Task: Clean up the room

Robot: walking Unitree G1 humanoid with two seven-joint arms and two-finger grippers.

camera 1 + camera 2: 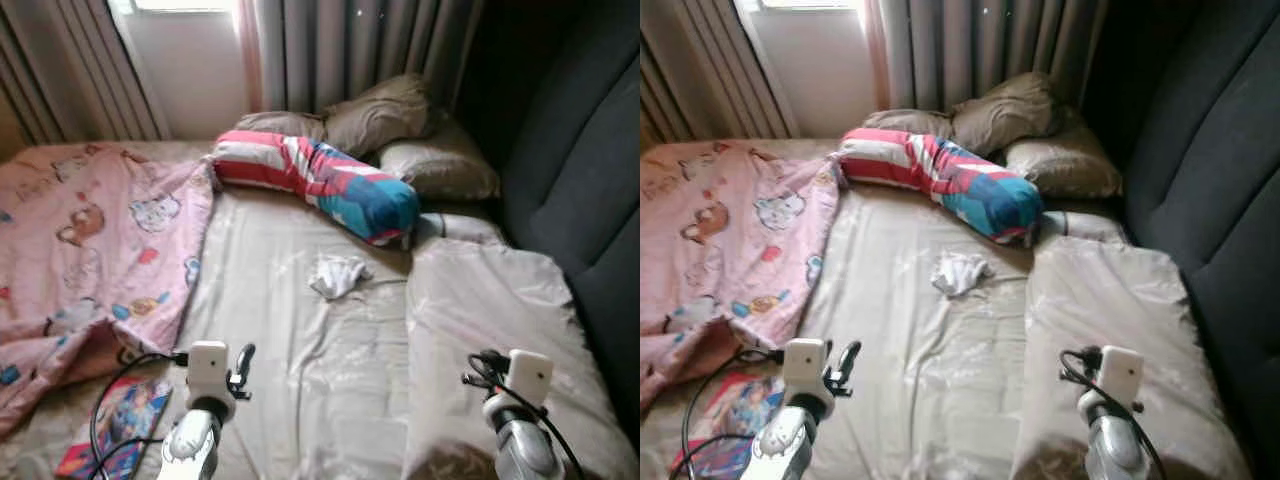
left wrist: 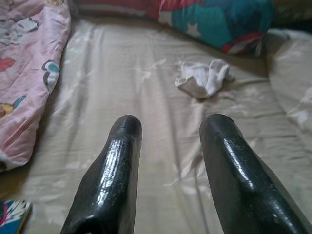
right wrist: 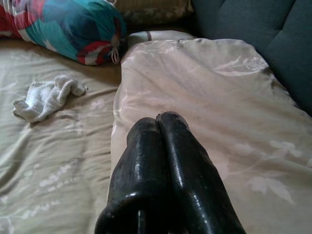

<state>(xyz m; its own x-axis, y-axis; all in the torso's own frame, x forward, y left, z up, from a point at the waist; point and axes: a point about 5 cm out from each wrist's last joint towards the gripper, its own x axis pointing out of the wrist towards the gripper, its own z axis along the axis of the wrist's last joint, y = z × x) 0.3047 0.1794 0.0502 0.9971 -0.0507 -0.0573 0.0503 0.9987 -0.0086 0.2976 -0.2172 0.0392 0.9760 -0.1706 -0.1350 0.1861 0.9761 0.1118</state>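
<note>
Tidying looks barely begun, judging by how the bed lies. On the wrinkled beige bedsheet (image 1: 300, 350) a small crumpled white cloth (image 1: 338, 274), perhaps a sock or rag, sits loose near the middle, just in front of the long red, white and teal striped bolster pillow (image 1: 320, 182) that lies slantwise across the head of the bed. A pink cartoon-print blanket (image 1: 90, 250) is bunched over the robot's left side of the mattress, and a colourful flat picture book (image 1: 125, 412) lies at its near edge. Three tan pillows (image 1: 385, 115) are heaped against the grey curtains (image 1: 350, 45), and a pale satin-look quilt (image 1: 480, 320) covers the right side beside the dark padded headboard (image 1: 580, 170).

The left gripper (image 2: 168, 129) hovers over the sheet with its fingers spread and nothing between them, aimed roughly toward the white cloth, which is well ahead of it. The right gripper (image 3: 158, 119) hangs above the quilt with its fingers pressed together, empty.

Nothing appears picked up or straightened yet; the cloth, the book and the rumpled blanket all seem left to deal with, the cloth probably first.
</note>
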